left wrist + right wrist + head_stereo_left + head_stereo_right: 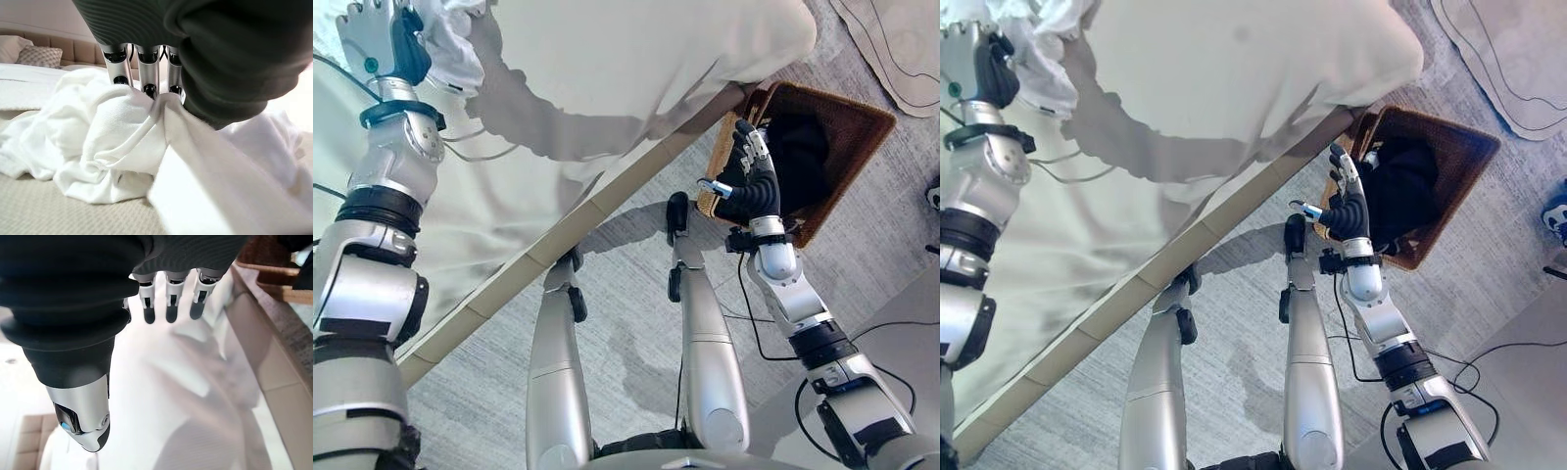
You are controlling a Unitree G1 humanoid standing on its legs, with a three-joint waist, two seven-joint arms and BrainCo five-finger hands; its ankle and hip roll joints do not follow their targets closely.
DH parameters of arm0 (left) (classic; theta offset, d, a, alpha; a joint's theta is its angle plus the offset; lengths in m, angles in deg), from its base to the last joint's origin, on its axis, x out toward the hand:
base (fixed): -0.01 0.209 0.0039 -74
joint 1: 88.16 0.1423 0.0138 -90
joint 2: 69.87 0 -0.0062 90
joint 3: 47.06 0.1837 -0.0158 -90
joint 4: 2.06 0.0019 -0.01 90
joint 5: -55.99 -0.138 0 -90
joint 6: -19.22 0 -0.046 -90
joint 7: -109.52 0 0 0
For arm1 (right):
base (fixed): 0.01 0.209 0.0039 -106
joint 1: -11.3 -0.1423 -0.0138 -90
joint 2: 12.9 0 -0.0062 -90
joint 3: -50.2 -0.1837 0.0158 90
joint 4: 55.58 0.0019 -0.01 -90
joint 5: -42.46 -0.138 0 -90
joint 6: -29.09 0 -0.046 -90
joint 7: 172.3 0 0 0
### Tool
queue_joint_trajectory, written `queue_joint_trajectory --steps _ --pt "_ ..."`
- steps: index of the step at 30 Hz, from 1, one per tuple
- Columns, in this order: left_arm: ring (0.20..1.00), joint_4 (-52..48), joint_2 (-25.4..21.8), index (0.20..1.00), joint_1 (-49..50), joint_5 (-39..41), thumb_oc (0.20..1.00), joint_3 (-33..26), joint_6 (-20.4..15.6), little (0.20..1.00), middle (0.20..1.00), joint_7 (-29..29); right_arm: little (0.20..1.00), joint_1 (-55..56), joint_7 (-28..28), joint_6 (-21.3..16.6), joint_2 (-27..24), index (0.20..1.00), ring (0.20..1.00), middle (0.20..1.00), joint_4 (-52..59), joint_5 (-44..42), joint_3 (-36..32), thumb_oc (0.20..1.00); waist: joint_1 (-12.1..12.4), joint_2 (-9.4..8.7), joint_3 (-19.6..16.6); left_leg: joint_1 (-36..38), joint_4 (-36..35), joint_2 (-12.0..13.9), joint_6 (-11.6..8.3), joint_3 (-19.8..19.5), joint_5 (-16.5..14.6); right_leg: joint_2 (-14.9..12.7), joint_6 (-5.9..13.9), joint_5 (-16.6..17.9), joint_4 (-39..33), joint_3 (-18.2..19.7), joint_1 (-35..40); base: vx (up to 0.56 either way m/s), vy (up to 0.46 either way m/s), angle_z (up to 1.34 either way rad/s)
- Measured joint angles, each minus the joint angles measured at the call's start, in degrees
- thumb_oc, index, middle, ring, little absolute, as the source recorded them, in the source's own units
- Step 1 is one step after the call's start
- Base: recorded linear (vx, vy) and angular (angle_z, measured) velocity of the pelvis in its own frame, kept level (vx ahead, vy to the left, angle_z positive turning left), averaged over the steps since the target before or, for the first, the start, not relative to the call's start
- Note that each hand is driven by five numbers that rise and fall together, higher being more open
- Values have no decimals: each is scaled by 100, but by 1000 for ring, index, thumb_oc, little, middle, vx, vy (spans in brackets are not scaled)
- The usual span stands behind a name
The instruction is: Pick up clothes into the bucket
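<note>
White clothes (pixel 112 142); brown woven bucket (pixel 847 127).

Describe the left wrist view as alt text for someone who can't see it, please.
The robot's left hand presses its silver fingers into a crumpled white garment lying on a beige bed cover, the fingertips buried in the folds. Pillows and a padded headboard sit behind.

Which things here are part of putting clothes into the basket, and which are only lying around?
Belong to the job:
- white garment on the bed, fingers of the left hand pressed into it
- brown wicker basket on the floor, dark clothing already inside
- right hand, open beside the basket

Lying about:
- bed cover
- pillows
- pale rug
</note>
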Motion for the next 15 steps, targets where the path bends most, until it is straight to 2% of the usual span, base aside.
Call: queue_joint_trajectory --steps 4,7,11,15 --pt "200 -1072 312 200 1067 -55 200 -507 -171 200 200 -45 1000 100 -12 3 18 1000 1000 1000 -30 6 -71 1000 77 0 0 326 -116 -16 4 8 -2 -11 -7 -3 -132 0 331 0 0 0" --pt "200 -1869 816 200 1801 -112 200 -959 -261 200 200 -94 1000 140 -44 25 24 1000 1000 1000 -121 120 -99 1000 243 1 0 646 -246 -24 4 3 -2 -19 -8 -5 -248 -25 650 0 0 0" --pt "200 -2415 1219 200 2320 -126 200 -949 -444 200 200 -195 1000 66 -111 104 19 1000 1000 1000 -334 295 -145 1000 457 5 -7 1225 -531 -36 18 -12 13 -42 4 -1 -488 -133 1249 13 -23 7" --pt "200 -2854 1288 200 2637 -293 200 -974 -608 200 200 -343 1000 4 -154 160 24 1000 1000 1000 -497 457 -208 1000 563 7 -7 1798 -818 -69 71 -31 59 -82 45 29 -726 -232 1831 36 -40 7"
